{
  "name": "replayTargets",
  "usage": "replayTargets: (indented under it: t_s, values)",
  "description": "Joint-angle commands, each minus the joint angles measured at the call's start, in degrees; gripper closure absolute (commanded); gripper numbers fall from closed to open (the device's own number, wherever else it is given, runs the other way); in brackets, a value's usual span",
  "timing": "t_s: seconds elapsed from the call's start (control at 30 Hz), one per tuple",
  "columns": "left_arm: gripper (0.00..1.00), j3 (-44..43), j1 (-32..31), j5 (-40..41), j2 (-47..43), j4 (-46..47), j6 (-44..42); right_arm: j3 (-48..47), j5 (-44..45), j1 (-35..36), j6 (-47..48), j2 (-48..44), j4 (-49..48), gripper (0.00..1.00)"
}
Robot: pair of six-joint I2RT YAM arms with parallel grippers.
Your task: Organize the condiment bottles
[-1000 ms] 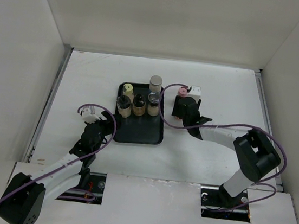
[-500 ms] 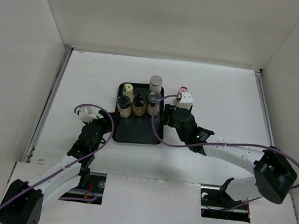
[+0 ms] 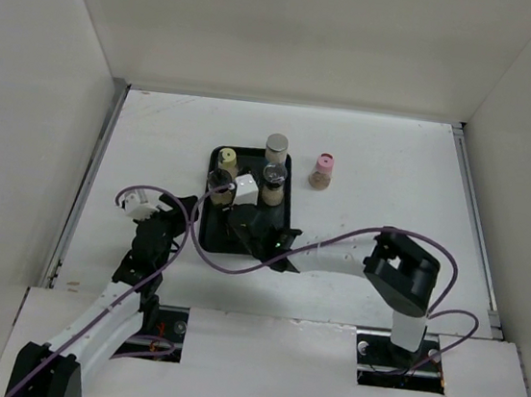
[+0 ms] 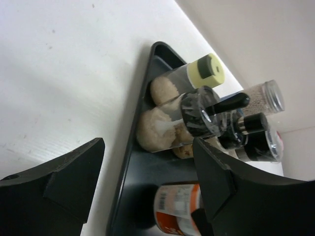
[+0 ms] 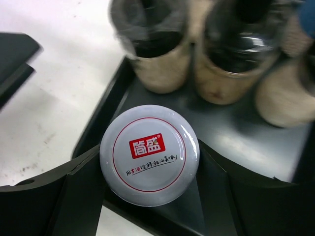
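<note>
The black tray holds a pale-yellow-capped jar, a silver-capped jar, a black-topped grinder and a dark-capped jar. A pink-capped bottle stands on the table right of the tray. My right gripper is over the tray's left half, shut on a grey-capped bottle with a red logo. Its orange label shows in the left wrist view, low over the tray floor. My left gripper is open and empty, just left of the tray.
White walls enclose the table on three sides. In the right wrist view, jars stand close behind the held bottle. The tray's left rim is right next to it.
My right gripper has swept left from beside the pink-capped bottle to over the tray, carrying the grey-capped bottle. My left arm has drawn back a little toward the left.
</note>
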State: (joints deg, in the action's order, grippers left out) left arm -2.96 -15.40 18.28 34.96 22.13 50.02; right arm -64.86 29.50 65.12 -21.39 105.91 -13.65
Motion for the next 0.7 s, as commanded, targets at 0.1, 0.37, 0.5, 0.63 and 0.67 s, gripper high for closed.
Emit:
replayTargets:
  t_s: [0.1,0.37,0.5,0.63,0.67]
  values:
    - [0.29,2.43,-0.37,2.02,0.2,-1.13,1.22,-8.61,0.65,1.45,-0.5,5.7,-8.23,0.38]
    - [0.28,2.78,-0.64,1.84,-0.42,-0.77,1.22,-6.17,0.91,1.72,0.73,1.08,-7.7,0.01]
    - [0.28,2.52,-0.82,2.02,0.81,-0.42,1.22,0.59,1.18,1.28,1.87,-7.97,-7.27,0.0]
    - [0.28,2.61,-1.52,2.02,0.9,0.46,1.04,8.77,4.07,-4.24,4.68,-17.82,-7.36,0.09]
    - [0.28,2.61,-1.61,2.02,1.42,0.81,0.96,10.35,4.77,-6.61,5.04,-19.93,-6.92,0.19]
